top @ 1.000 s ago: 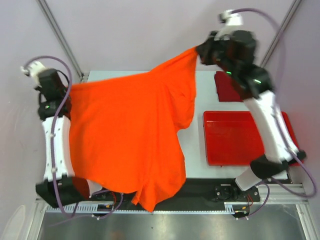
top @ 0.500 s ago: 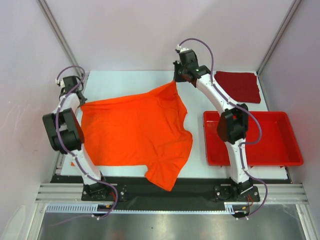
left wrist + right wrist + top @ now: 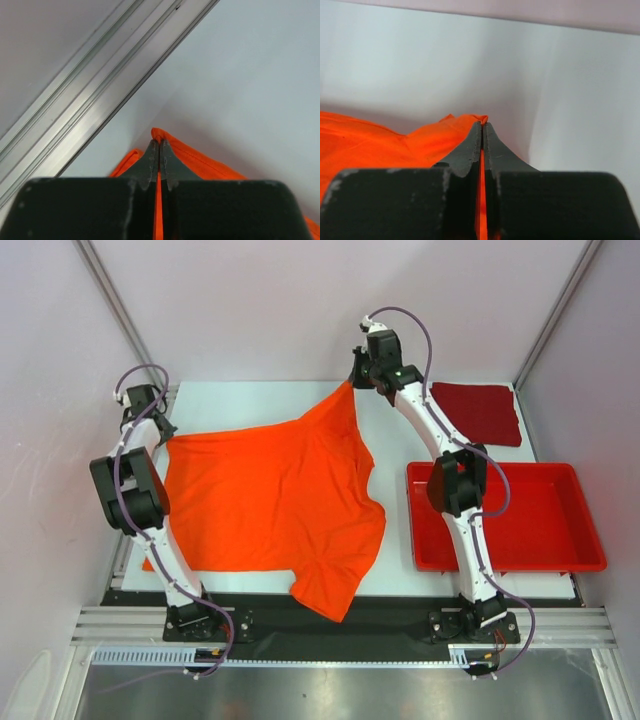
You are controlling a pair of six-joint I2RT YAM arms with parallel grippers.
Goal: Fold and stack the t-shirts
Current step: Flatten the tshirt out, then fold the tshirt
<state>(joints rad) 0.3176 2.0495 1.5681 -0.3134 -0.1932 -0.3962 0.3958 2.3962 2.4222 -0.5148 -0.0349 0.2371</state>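
At the near edge, a fold of the plain bright orange cloth t-shirt (image 3: pixel 270 500) hangs off the white table (image 3: pixel 250 400) over the dark strip by the arm bases. The rest lies spread across the left and middle of the table, with a wrinkle running down its right side. To the right, a narrow gap from the cloth, sits the rigid bright red plastic tray (image 3: pixel 590 552).

Farther back, the left gripper (image 3: pixel 159 145) is pinched tight on the shirt's far-left corner beside the metal frame rail. The right gripper (image 3: pixel 483 127) is likewise clamped on the far-right corner, near the back wall. The dark red cloth t-shirt (image 3: pixel 478 412), folded square, rests at the far right.

The step looks like laying the garment flat before folding. Done well, both arms would probably hold the far edge taut, draw the shirt back until the hanging part is on the table, lower together, and let go only once the cloth lies smooth.
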